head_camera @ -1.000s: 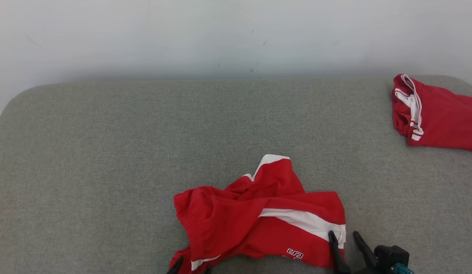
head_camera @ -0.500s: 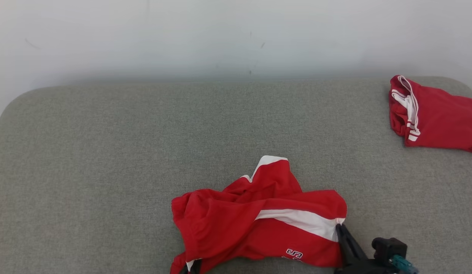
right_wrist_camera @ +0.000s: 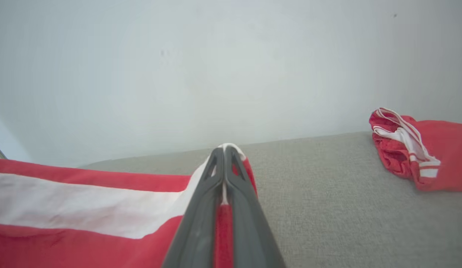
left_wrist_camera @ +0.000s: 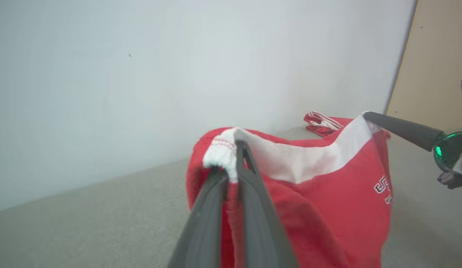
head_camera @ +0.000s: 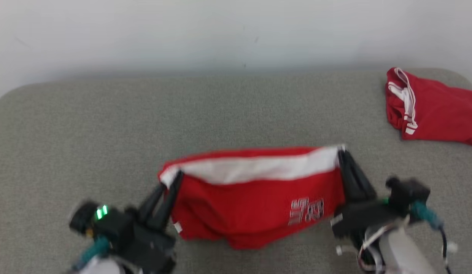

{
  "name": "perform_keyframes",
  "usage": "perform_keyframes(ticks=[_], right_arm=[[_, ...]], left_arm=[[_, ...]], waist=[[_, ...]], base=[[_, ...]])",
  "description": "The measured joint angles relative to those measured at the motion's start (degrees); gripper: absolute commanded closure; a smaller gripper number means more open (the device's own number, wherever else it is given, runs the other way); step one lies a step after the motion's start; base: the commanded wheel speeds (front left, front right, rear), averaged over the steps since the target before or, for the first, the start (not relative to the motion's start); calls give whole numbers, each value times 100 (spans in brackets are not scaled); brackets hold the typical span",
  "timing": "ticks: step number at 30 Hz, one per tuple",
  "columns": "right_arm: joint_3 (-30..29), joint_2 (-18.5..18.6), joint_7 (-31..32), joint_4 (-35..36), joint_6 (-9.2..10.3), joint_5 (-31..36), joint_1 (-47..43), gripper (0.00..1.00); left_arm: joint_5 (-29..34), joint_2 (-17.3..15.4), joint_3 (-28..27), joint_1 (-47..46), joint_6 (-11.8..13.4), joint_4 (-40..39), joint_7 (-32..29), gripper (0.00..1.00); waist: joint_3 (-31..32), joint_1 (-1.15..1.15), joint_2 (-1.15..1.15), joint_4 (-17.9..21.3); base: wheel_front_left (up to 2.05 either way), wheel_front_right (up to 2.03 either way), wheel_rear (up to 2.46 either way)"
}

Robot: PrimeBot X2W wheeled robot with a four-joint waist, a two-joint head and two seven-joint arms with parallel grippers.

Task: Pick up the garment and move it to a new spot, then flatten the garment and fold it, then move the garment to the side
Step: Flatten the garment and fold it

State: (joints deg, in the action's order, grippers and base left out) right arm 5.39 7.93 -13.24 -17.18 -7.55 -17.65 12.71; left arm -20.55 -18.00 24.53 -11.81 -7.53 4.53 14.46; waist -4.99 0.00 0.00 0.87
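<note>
While both arms carry the load, I note the lie of things. Grey cushion [head_camera: 236,114]: broad, bare ahead and to my left, its back edge against the white wall [head_camera: 236,30]. Red shorts [head_camera: 251,205]: hung between my two pincers, white band [head_camera: 258,167] uppermost, long axis running left to right across me, each end nearest its own arm. Second red garment [head_camera: 429,110]: far right corner, well apart. Left pincer [head_camera: 172,182]: clamped on the band's left corner. Right pincer [head_camera: 342,154]: clamped on the right corner. My judgement is to go forward or leftward. Whether the lower hem clears the cushion I cannot tell.
</note>
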Motion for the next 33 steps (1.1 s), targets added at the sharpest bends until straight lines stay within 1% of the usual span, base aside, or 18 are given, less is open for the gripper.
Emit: perform_keyframes(ticks=[2,5,8,10,13,18,23,28,33], right_arm=[[66,97,99,107,0,-54,425,100],[111,209,216,190,0,-101,1205,100],[100,245,357,188,0,-222,2100,100],[98,288,459,149,0,-271,2783,100],[92,326,593,38,0,-326,3837,100],[125,330,822,-275,0,-352,5456,100],[224,250,996,-825,0,-371,6874,100],[212,162,991,-1468,0,-377,7987,100],[269,96,1024,-2162,0,-186,8899,100]], left_arm=[[-162,-252,166,-610,-1,-67,-101,100],[-565,-621,396,-1651,-1,-108,-298,100],[-1032,-936,608,-2736,-1,-27,-505,100],[-1416,-1065,730,-3474,-1,105,-631,100],[-1817,-1302,918,-4575,0,352,-748,100],[-2499,-1441,1223,-6215,-1,900,-817,100],[-2961,-1572,1618,-7537,-1,1477,-843,100],[-3283,-1673,2031,-8602,-1,1973,-783,100],[-3631,-1703,2491,-9493,-1,2246,-856,100]], waist=[[-105,1,0,17],[-317,0,0,34],[-589,1,0,46],[-797,1,1,51],[-1134,1,1,60],[-1721,2,1,81],[-2288,2,1,119],[-2781,2,2,182],[-3130,1,2,281]], base=[[0,0,0],[0,0,0],[0,0,0],[0,0,0],[0,0,0],[0,0,0],[0,0,0],[0,0,0],[0,0,0]])
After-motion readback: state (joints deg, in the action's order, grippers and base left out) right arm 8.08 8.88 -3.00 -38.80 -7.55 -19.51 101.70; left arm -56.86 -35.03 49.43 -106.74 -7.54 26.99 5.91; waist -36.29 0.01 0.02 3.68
